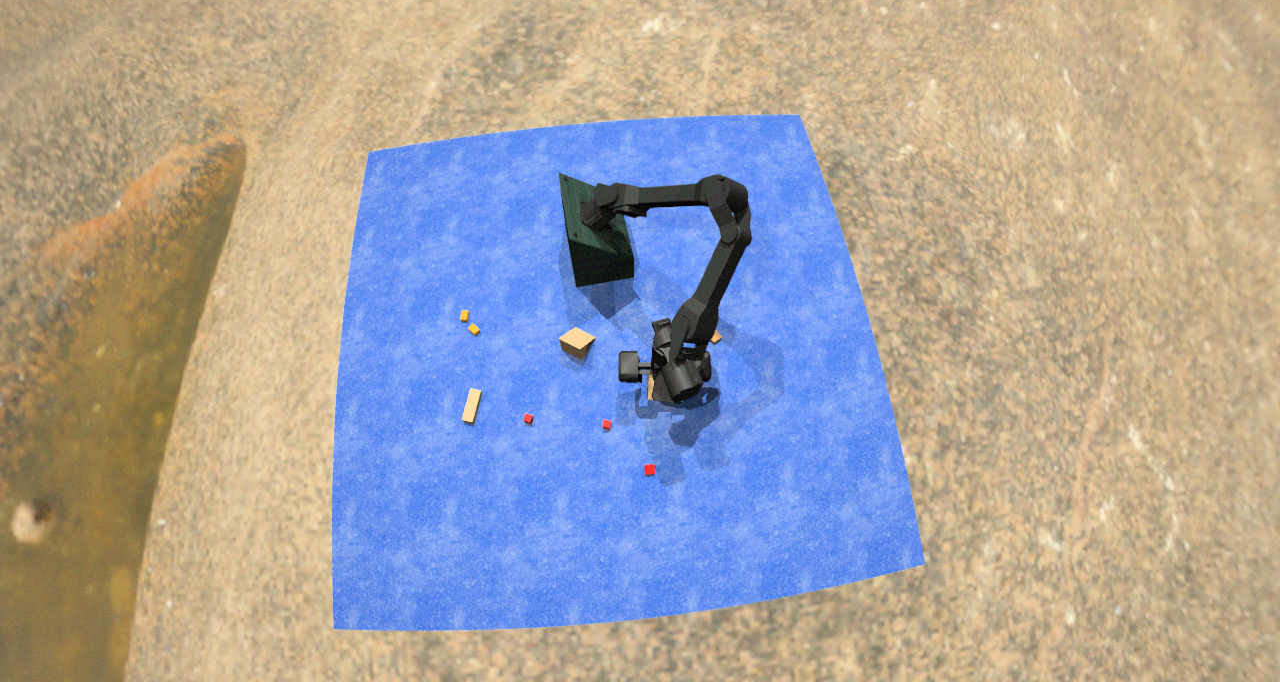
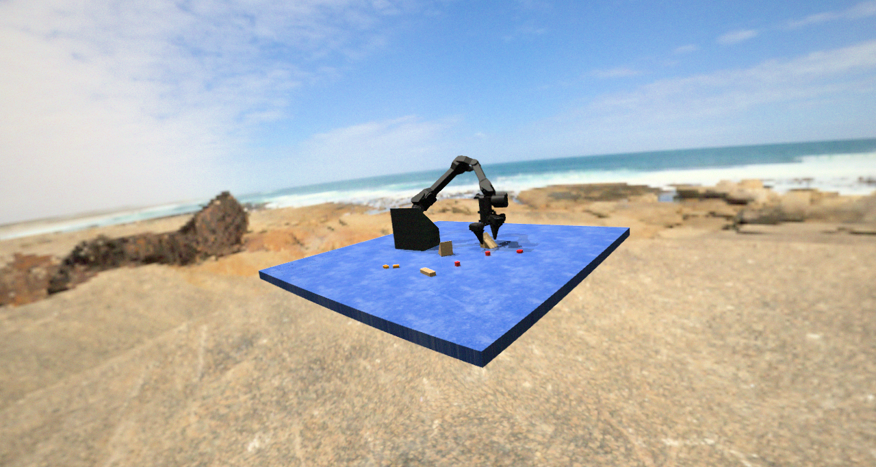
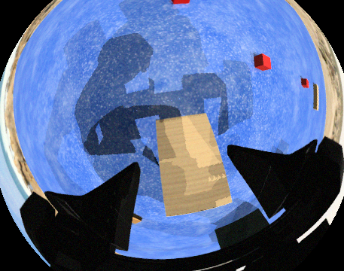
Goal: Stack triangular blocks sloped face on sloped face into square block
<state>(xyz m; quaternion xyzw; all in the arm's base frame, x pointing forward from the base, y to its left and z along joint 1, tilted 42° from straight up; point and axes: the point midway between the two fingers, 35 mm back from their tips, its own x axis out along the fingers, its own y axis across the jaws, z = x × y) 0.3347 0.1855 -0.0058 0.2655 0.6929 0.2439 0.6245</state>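
One tan triangular block [image 1: 651, 388] [image 2: 489, 242] [image 3: 192, 165] stands on the blue table under my gripper, its sloped face up in the wrist view. My gripper [image 2: 487, 237] [image 3: 184, 158] points down and is open and empty, with one finger on each side of this block. Blue shows between each finger and the block in the wrist view. The arm hides most of the block in the top view. The other triangular block [image 1: 576, 341] [image 2: 445, 248] stands apart, left of the gripper in the top view. It is not seen in the wrist view.
A small wooden block [image 1: 716, 337] [image 3: 136, 219] lies right of the gripper, partly hidden. Red cubes [image 1: 606, 424] [image 1: 649, 469] [image 1: 528, 418] lie in front. A long tan block [image 1: 471, 405] [image 2: 428, 272] and two orange pieces [image 1: 464, 315] [image 1: 474, 329] lie left. The dark base [image 2: 414, 230] stands behind.
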